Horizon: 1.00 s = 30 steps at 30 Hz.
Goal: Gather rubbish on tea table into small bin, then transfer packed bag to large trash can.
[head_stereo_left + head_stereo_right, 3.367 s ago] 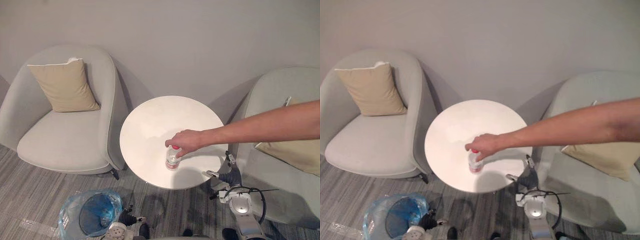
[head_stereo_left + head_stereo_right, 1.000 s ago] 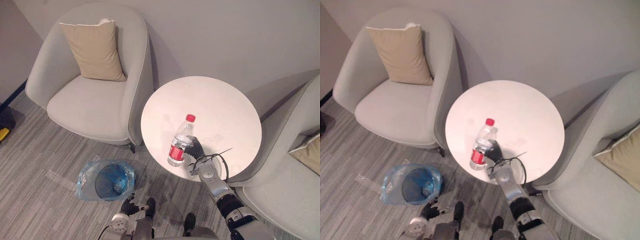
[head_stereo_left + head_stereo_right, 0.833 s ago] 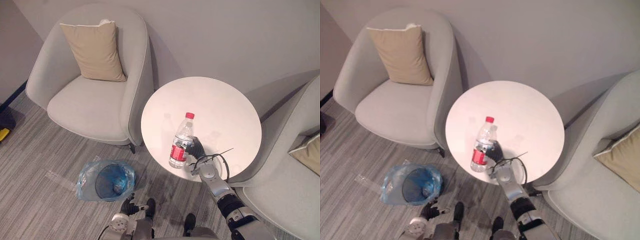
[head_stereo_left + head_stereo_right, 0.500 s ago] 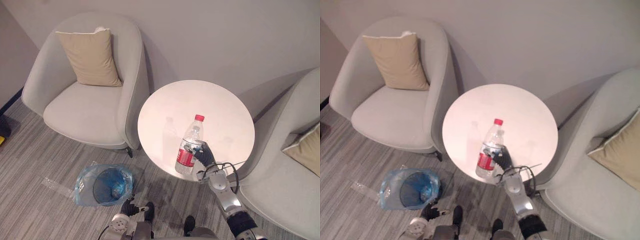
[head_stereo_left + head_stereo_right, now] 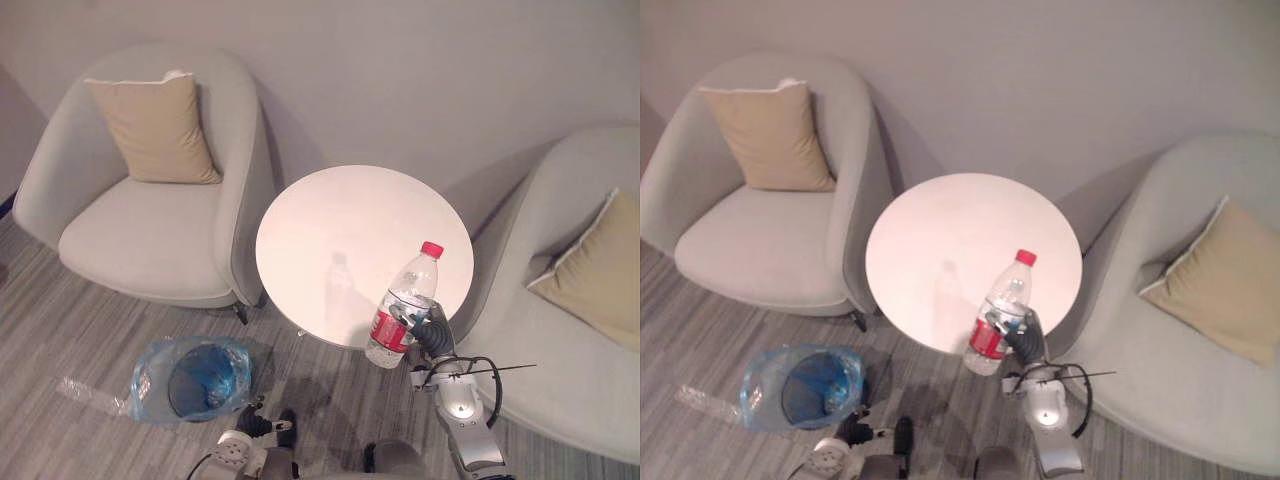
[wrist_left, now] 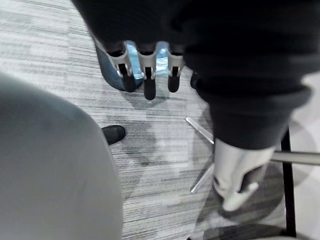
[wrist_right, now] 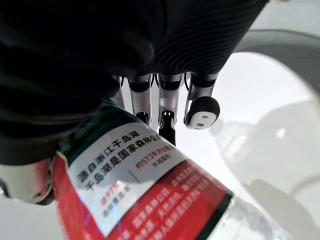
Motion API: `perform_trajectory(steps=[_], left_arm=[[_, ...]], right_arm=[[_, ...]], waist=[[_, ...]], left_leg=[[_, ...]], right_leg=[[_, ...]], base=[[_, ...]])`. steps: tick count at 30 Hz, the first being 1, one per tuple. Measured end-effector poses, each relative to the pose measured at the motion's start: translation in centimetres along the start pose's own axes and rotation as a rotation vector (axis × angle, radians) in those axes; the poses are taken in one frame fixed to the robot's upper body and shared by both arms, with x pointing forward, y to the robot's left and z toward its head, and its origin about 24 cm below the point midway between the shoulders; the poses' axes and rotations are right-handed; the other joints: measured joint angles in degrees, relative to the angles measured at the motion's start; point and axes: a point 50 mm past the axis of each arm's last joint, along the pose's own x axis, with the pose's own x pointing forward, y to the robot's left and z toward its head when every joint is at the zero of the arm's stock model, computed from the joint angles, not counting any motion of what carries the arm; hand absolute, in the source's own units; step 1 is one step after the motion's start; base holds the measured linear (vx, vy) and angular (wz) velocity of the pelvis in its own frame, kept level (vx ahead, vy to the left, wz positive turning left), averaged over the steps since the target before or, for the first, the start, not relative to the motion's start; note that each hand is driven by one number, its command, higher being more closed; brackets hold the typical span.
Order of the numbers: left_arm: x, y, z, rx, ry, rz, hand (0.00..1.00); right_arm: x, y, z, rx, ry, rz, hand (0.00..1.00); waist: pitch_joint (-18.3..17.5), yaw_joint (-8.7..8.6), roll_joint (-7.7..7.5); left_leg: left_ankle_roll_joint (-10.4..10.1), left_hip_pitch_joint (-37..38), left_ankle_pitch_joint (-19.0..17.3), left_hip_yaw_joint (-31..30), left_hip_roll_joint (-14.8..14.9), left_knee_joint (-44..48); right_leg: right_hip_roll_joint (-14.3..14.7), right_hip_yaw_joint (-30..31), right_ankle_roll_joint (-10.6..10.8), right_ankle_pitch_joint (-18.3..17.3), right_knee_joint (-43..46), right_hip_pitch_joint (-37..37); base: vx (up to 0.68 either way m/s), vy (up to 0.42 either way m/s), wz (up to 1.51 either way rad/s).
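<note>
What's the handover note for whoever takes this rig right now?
Right robot hand: shut on the bottle, held tilted at the table's near edge, on the right side.
Left robot hand: open, idle, hanging low near the bin.
Done: bottle grasped; it looks raised off the table.
Left: drop the bottle into the bin, then carry its bag to the large can.
</note>
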Motion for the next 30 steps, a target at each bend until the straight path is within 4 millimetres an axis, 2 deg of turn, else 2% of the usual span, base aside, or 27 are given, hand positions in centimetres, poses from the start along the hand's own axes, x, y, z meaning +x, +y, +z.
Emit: perform_trajectory(steps=[2,3,5,6,7,8,9,10,11,13,15,16,17,19,20,24,29,30], left_arm=[[0.0,-1.4,0.3,-0.023,-0.011,-0.029,0.00],[0.0,-1.4,0.4,-0.026,-0.013,-0.030,0.00],[0.0,-1.6,0.5,-0.056,-0.018,-0.032,0.00],[-0.1,-1.6,0.5,-0.076,-0.015,-0.032,0.00],[-0.2,-1.7,0.2,-0.087,-0.014,-0.030,0.00],[-0.3,-1.8,0.2,-0.088,-0.011,-0.032,0.00],[-0.2,-1.6,0.2,-0.087,-0.013,-0.029,0.00],[-0.2,-1.5,0.2,-0.085,-0.017,-0.025,0.00],[-0.2,-1.5,0.3,-0.085,-0.020,-0.025,0.00],[-0.4,-1.7,-0.1,-0.087,-0.008,-0.027,0.00],[-0.5,-2.0,-0.4,-0.073,0.002,-0.034,0.00],[-0.5,-2.1,-0.5,-0.063,0.002,-0.038,0.00],[-0.5,-2.0,-0.4,-0.057,0.001,-0.036,0.00],[-0.6,-1.2,-0.8,-0.038,0.004,-0.019,0.00],[-0.6,-1.2,-0.9,-0.037,0.007,-0.018,0.00],[-0.7,-1.0,-1.2,-0.035,0.017,-0.005,0.00],[-0.8,-1.0,-1.6,-0.037,0.028,0.003,0.00],[-0.8,-1.0,-1.6,-0.038,0.027,0.004,0.00]], right_arm=[[0.2,-0.4,0.0,-0.024,-0.006,-0.001,1.00],[0.2,-0.4,0.0,-0.024,-0.005,0.000,1.00],[0.2,-0.5,-0.3,-0.028,0.006,-0.010,1.00],[0.1,-0.6,-0.6,-0.031,0.019,-0.017,1.00],[0.0,-0.6,-1.1,-0.036,0.039,-0.015,1.00],[-0.2,-0.7,-1.3,-0.039,0.051,-0.014,1.00],[-0.3,-1.1,-1.8,-0.046,0.074,-0.032,1.00],[-0.4,-1.3,-1.9,-0.045,0.081,-0.039,1.00],[-0.5,-1.6,-2.1,-0.049,0.090,-0.048,1.00],[-0.7,-1.7,-2.3,-0.050,0.098,-0.054,1.00],[-0.8,-1.7,-2.4,-0.049,0.105,-0.055,1.00],[-0.9,-1.7,-2.5,-0.049,0.107,-0.055,1.00],[-1.0,-1.5,-2.7,-0.043,0.118,-0.056,1.00],[-1.2,-0.5,-2.9,-0.007,0.140,-0.041,1.00],[-1.2,-0.3,-2.9,-0.001,0.139,-0.041,1.00],[-1.3,-0.3,-3.4,-0.008,0.164,-0.034,1.00],[-1.5,0.1,-4.7,-0.017,0.227,-0.016,1.00],[-1.5,0.2,-5.0,-0.019,0.240,-0.011,1.00]], waist=[[0.89,0.15,3.01],[1.03,0.21,3.28],[1.92,0.32,4.84],[2.22,0.30,5.63],[1.89,0.20,5.90],[1.68,-0.02,6.21],[1.87,-0.04,5.23],[1.77,-0.05,4.86],[1.93,-0.16,4.23],[1.43,-0.24,5.12],[1.14,-0.45,5.64],[0.80,-0.57,6.34],[0.84,-0.54,5.29],[-0.22,-0.18,2.97],[-0.51,-0.18,2.57],[-0.96,-0.23,2.68],[-2.05,0.08,2.42],[-2.02,0.11,2.31]], left_leg=[[-1.19,-1.14,0.80,-1.89,2.30,1.22],[-1.36,-1.29,0.89,-2.16,2.46,1.43],[-3.10,-1.72,2.15,-2.88,3.75,1.38],[-3.68,-1.78,4.14,-2.89,4.20,0.18],[-5.98,-1.17,8.31,-2.83,4.16,-4.34],[-8.23,-1.07,9.09,-2.02,3.88,-5.81],[-3.49,-1.78,5.53,1.24,2.00,-0.42],[-1.45,-2.16,2.76,2.62,1.02,3.22],[-0.66,-2.14,-1.75,5.37,0.63,9.02],[-0.37,-0.15,-8.22,9.47,2.86,13.91],[-0.92,2.99,-12.15,12.80,5.02,13.24],[-1.82,4.57,-13.56,14.06,5.12,9.80],[-1.42,5.23,-13.48,14.13,4.31,7.49],[-0.18,6.47,-11.11,13.06,0.96,2.55],[0.10,6.89,-10.71,12.93,0.19,1.69],[1.61,7.95,-9.70,11.27,-2.98,-1.34],[2.32,7.75,-9.13,10.04,-3.69,-1.60],[2.47,7.54,-10.10,9.51,-3.90,-0.24]], right_leg=[[2.87,-2.32,-1.31,2.86,-4.16,2.51],[3.11,-2.53,-1.53,3.00,-4.19,2.59],[4.64,-3.84,-2.39,3.58,-3.89,2.65],[5.26,-4.71,-2.95,3.89,-3.48,2.25],[4.80,-6.18,-4.12,4.02,-3.11,0.96],[4.11,-7.90,-4.80,4.18,-2.94,-0.02],[1.45,-9.36,-5.12,4.51,-1.97,-1.52],[0.10,-9.70,-4.88,4.87,-1.91,-1.74],[-1.51,-10.65,-4.52,6.07,-2.66,-1.99],[-2.72,-12.52,-3.45,8.77,-5.24,-1.92],[-3.07,-14.55,-2.07,10.33,-7.04,-1.46],[-2.84,-15.65,-0.90,11.21,-8.33,-0.71],[-3.05,-15.80,-0.08,12.04,-9.69,-0.15],[-4.81,-15.84,2.02,14.34,-13.75,1.54],[-5.33,-15.69,2.27,14.60,-14.05,1.75],[-7.42,-15.01,3.18,14.59,-14.99,3.24],[-7.62,-15.57,4.03,14.33,-15.49,4.03],[-7.95,-16.15,4.46,13.36,-14.00,4.09]], base=[[-0.17,-0.108,0.33],[-0.21,-0.132,0.33],[-0.19,-0.114,0.25],[-0.18,-0.082,0.34],[-0.25,-0.082,0.52],[-0.27,-0.035,0.71],[-0.24,-0.023,0.67],[-0.17,0.000,0.68],[-0.09,0.009,0.57],[-0.12,0.110,0.59],[-0.16,0.231,0.60],[-0.14,0.217,0.62],[-0.13,0.197,0.53],[-0.08,0.177,0.37],[-0.05,0.187,0.28],[-0.03,0.141,0.26],[0.09,0.028,0.22],[0.16,-0.004,0.30]])
